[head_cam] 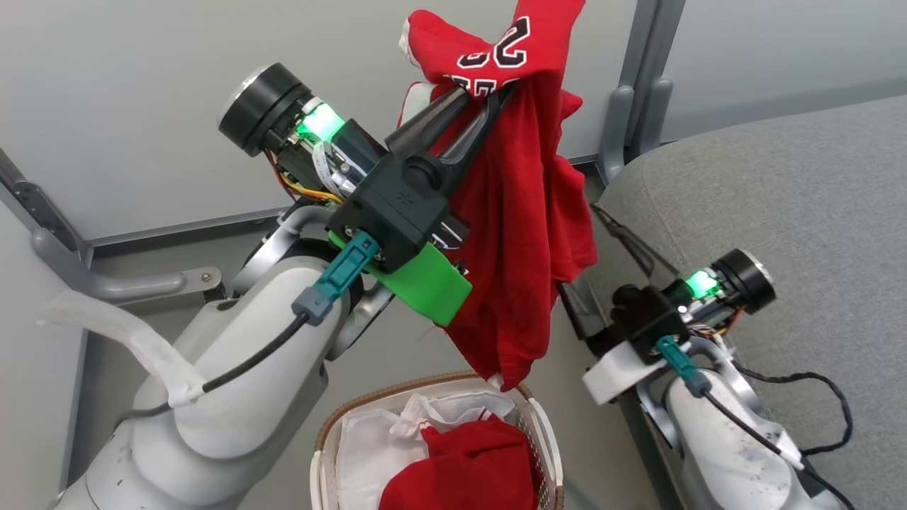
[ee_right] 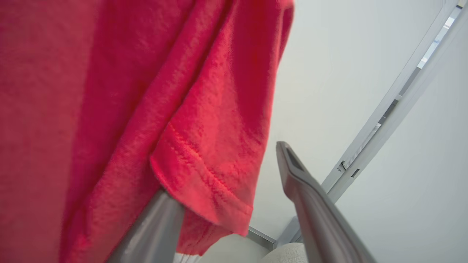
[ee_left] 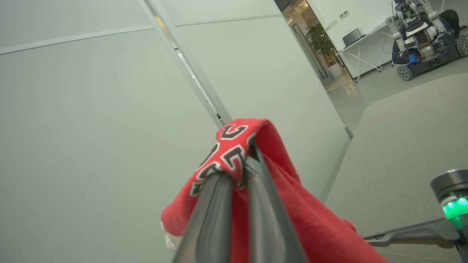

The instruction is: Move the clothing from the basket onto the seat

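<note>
Pale grey partition panels (head_cam: 142,85) stand behind, joined by a grey metal post (head_cam: 641,71) and a curved foot (head_cam: 106,283) low at the left — beyond them a potted plant (ee_left: 321,40), a laptop (ee_left: 351,36) on a white worktop (ee_left: 373,31), and a second wheeled robot (ee_left: 420,33).

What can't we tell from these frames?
- Head view: the top edge cuts off the jersey above the left gripper.
- Head view: the bottom edge cuts the basket; the red garment inside hides anything beneath it.
- Left wrist view: jersey folds cover the left gripper's tips.
- Right wrist view: the jersey's hem covers one finger's tip of the open right gripper; contact unclear.
</note>
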Robot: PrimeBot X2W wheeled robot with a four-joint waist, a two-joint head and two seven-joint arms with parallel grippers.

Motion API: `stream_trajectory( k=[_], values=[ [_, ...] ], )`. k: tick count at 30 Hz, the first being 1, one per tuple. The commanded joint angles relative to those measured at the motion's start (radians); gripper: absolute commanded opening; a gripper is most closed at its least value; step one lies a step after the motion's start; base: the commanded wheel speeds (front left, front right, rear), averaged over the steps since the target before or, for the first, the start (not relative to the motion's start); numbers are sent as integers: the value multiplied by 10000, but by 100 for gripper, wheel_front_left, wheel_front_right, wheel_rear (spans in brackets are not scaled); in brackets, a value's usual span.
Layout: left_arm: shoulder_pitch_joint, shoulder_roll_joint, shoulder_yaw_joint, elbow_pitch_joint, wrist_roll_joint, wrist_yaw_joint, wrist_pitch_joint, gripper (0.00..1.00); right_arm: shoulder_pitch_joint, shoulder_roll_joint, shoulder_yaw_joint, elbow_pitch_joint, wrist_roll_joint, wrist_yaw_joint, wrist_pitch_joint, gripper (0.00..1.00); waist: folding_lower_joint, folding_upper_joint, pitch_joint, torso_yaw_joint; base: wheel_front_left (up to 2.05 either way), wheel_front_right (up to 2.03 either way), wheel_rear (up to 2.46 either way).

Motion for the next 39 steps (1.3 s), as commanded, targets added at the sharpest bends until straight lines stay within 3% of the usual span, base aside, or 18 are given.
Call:
stream_trajectory(
  k=[1, 6, 7, 8, 9, 10, 11, 25, 27, 28, 29, 30, 35, 39],
  values=[
    [-69, 18, -36, -47, -41, 2, 7, 0, -221, -33, 188, 134, -83, -14, -18, 100, 1, -1, 19, 15, 0, 0, 0],
    [-125, 0, -134, -13, -130, 0, -43, 0, -897, -32, 991, 564, -161, -14, -18, 100, 1, -1, 91, 73, 0, 0, 0],
    [-107, 20, -143, 24, -154, 0, -49, 0, -999, -35, 1102, 643, -134, -14, -18, 93, 1, -1, 99, 79, 0, 0, 0],
    [-69, 39, -146, 77, -171, 2, -72, 0, -1110, -36, 1236, 756, -74, -14, -18, 42, 1, -1, 107, 88, 0, 0, 0],
    [-7, 51, -135, 148, -200, 22, -83, 0, -1232, -38, 1340, 828, -27, -14, -18, 8, 1, -1, 113, 96, 0, 0, 0],
    [54, 58, -127, 200, -246, 41, -102, 0, -1321, -38, 1385, 862, 16, -14, -18, 8, 1, -1, 117, 102, 0, 0, 0],
    [137, 74, -111, 260, -295, 65, -125, 0, -1397, -38, 1414, 898, 55, -14, -18, 0, 1, -1, 126, 108, 0, 0, 0],
    [1449, 309, 530, 1481, -1177, 620, -987, 3, -1183, -33, 1117, -23, 558, -14, -18, 0, 1, -1, 395, -69, 0, 0, 0],
    [1752, 256, 628, 1725, -1334, 724, -1237, 27, -1109, -35, 980, -157, 632, -14, -18, 0, 1, -1, 443, -90, 0, 0, 0],
    [1885, 232, 647, 1860, -1407, 766, -1339, 46, -1077, -33, 912, -206, 668, -14, -18, 0, 1, -1, 463, -98, 0, 0, 0],
    [2059, 203, 678, 2019, -1492, 809, -1472, 90, -1037, -35, 831, -257, 720, -14, -18, 0, 1, -1, 488, -109, 0, 0, 0],
    [2206, 171, 696, 2159, -1564, 834, -1580, 100, -1002, -35, 748, -307, 774, -14, -18, 0, 1, -1, 503, -120, 0, 0, 0],
    [2959, -77, 845, 2881, -1782, 989, -2064, 100, -758, -33, 256, -587, 1148, -14, -18, 0, 1, -1, 580, -166, 0, 0, 0],
    [3561, -441, 1064, 3253, -2057, 869, -2210, 100, -483, -33, -62, -731, 1372, -14, -18, 0, 1, -1, 605, -198, 0, 0, 0]
  ],
)
